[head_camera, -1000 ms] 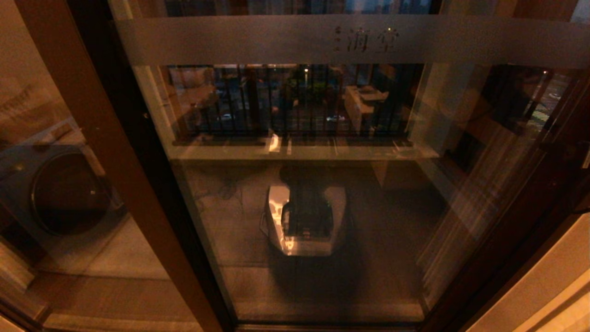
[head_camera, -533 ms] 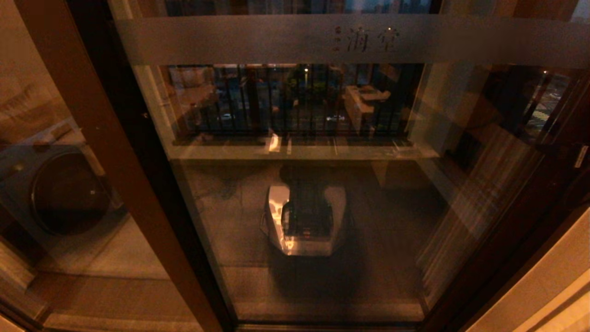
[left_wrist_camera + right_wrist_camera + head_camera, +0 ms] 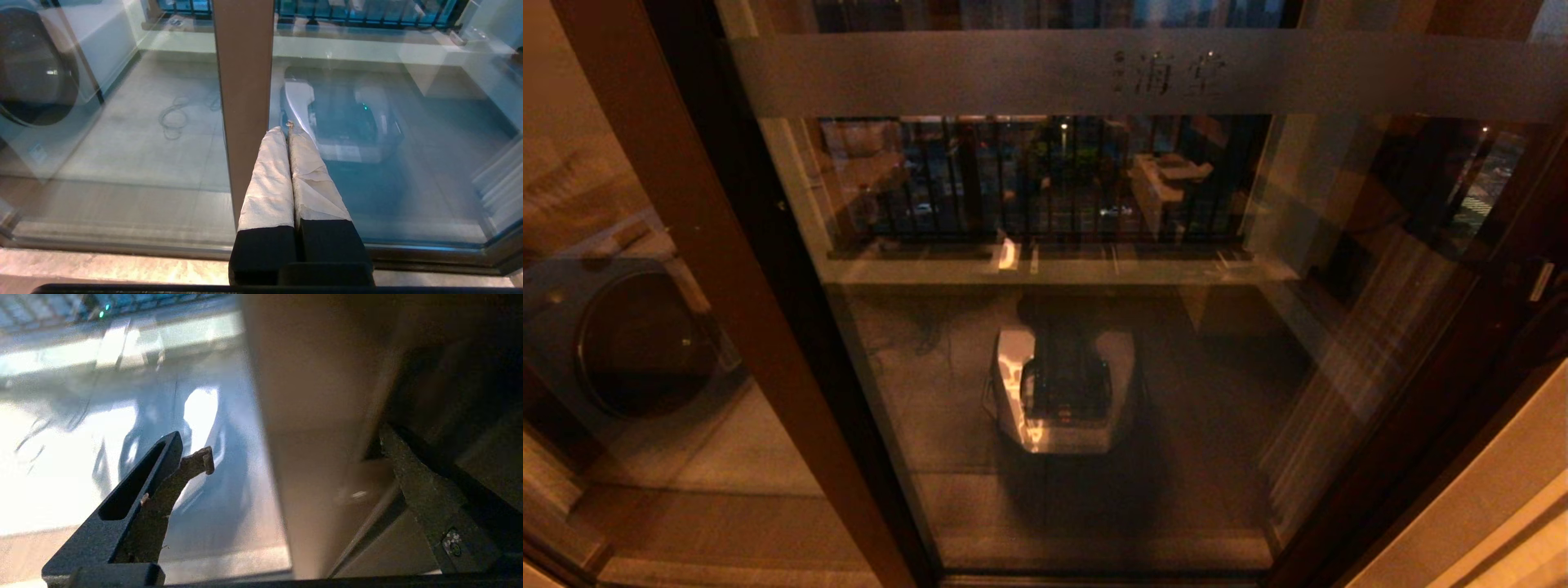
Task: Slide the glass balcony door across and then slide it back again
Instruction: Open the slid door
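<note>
The glass balcony door (image 3: 1013, 73) fills the head view, with its frosted band and characters (image 3: 1172, 72) near the top. Neither gripper shows there. In the left wrist view my left gripper (image 3: 288, 130) is shut on nothing. Its white-wrapped fingers (image 3: 267, 179) point at the glass, right beside a brown stile (image 3: 245, 90). In the right wrist view my right gripper (image 3: 294, 461) is open. A brown stile (image 3: 310, 428) stands between its two fingers (image 3: 175, 465); the other one lies at that stile's far edge. The handle is not visible.
A washing machine (image 3: 637, 343) stands behind the left glass panel (image 3: 122, 134). A dark door frame (image 3: 1445, 392) and a pale wall (image 3: 1494, 506) close the right side. Railings (image 3: 1045, 180) and a low ledge (image 3: 1054, 265) lie beyond the glass. My own reflection (image 3: 1062, 392) shows in it.
A small pale mark on the dark frame at the right has shifted slightly to the left. The frosted band and its characters stay almost in place.
</note>
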